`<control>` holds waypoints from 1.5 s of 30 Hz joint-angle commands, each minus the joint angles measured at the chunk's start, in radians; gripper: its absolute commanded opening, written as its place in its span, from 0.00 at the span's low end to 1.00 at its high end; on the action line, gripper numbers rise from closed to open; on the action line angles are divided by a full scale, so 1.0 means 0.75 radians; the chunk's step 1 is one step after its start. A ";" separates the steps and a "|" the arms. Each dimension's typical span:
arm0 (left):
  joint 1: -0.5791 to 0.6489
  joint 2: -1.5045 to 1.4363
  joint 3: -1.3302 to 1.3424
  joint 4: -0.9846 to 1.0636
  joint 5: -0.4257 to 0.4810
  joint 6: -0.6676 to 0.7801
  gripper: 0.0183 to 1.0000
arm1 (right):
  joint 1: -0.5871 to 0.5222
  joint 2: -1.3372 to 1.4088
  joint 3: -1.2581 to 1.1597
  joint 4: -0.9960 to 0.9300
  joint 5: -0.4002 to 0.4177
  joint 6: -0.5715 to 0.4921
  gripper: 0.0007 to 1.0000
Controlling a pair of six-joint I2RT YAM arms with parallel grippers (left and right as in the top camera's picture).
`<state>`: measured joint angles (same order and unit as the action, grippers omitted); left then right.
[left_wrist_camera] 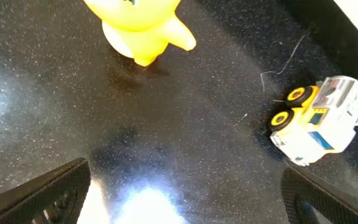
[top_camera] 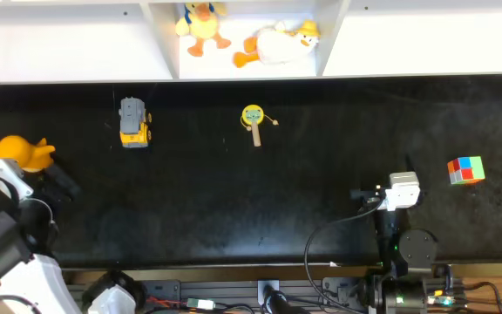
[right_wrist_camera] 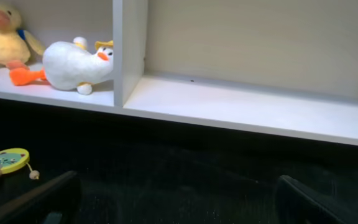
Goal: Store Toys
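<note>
The left gripper (left_wrist_camera: 185, 199) hangs above the tabletop (left_wrist_camera: 185, 124) with fingers apart. The yellow duck (left_wrist_camera: 140, 25) stands near in front, not yet between them. This seems the approach step; next the fingers must go around the duck. The right gripper (right_wrist_camera: 179, 205) has its fingers apart also.

Overhead looks down; right wrist faces shelf (right_wrist_camera: 241, 109).
</note>
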<state>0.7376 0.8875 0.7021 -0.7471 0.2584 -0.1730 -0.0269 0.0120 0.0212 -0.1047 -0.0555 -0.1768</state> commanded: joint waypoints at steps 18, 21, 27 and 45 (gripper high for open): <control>0.238 0.059 0.036 -0.041 0.138 0.713 1.00 | -0.009 -0.011 -0.007 0.010 -0.003 0.001 0.99; 0.258 0.060 0.036 -0.037 0.138 0.802 1.00 | -0.008 -0.011 -0.007 0.010 -0.003 0.001 1.00; 0.266 0.060 0.036 -0.016 0.144 1.002 1.00 | -0.009 -0.011 -0.007 0.010 -0.003 0.001 1.00; 0.311 0.061 0.038 0.183 0.086 0.904 0.98 | -0.009 -0.011 -0.007 0.010 -0.003 0.001 1.00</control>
<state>0.9493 0.9344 0.7021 -0.6300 0.3183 0.5514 -0.0269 0.0120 0.0212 -0.1051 -0.0555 -0.1776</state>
